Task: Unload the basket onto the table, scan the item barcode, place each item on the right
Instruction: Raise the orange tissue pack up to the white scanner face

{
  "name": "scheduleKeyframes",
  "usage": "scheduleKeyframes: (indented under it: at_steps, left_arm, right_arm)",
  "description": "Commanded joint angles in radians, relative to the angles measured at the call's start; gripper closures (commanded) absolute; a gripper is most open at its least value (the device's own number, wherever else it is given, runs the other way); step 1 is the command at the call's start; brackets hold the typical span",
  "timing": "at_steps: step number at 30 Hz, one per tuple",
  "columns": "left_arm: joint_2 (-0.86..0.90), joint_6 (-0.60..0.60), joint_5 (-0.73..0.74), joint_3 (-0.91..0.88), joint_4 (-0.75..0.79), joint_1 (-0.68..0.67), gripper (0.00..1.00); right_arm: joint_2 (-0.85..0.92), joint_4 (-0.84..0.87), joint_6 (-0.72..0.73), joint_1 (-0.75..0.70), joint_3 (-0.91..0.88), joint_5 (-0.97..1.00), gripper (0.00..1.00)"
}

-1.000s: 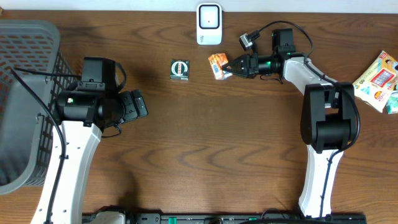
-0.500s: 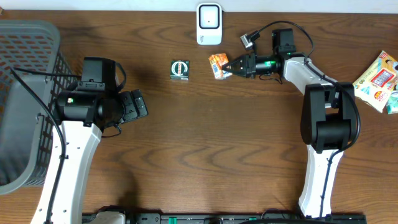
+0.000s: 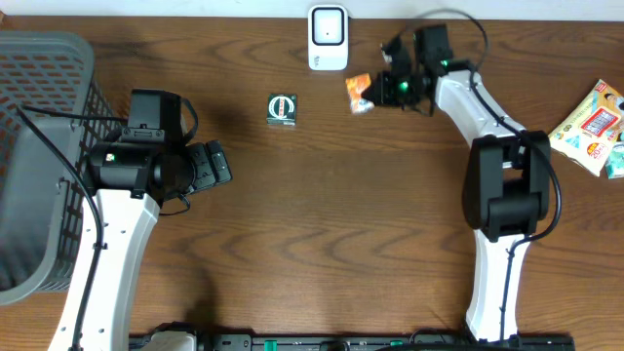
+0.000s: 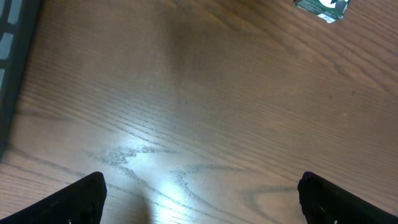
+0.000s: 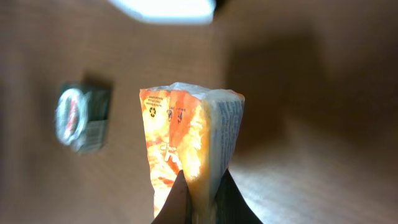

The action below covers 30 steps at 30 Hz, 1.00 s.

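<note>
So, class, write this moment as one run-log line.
right gripper: shut on orange packet, held near white scanner | left gripper: open, empty | small green box: on table

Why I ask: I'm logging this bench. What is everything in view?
scanner: 1, white, far edge, centre
packet: 1, orange, right of the scanner, in the right pincer
box: 1, green, on the table left of the packet
snack packs: two or more, multicoloured, right edge
basket: 1, grey, left edge
table: 1, brown wood
left pincer: 1, black, open, empty
right pincer: 1, black, shut on the packet
</note>
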Motion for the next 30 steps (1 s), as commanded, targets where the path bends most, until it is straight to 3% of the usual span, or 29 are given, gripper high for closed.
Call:
scheduleKeyframes:
  at_steps: [1,11,21,30]
  left_arm:
    - [0.000,0.002,-0.003,0.001,-0.005,0.005,0.02]
    - [0.000,0.002,-0.003,0.001,-0.005,0.005,0.02]
    - [0.000,0.002,-0.003,0.001,-0.005,0.005,0.02]
    - [0.000,0.002,-0.003,0.001,-0.005,0.005,0.02]
  right_arm:
    - [-0.048,-0.006,-0.138,0.076,0.107,0.357,0.99]
    - [-0.041,0.314,-0.390,0.226,0.156,0.797,0.99]
    - [-0.040,0.500,-0.452,0.248,0.159,0.718,0.99]
    - [-0.034,0.545,-0.668,0.247,0.159,0.708,0.99]
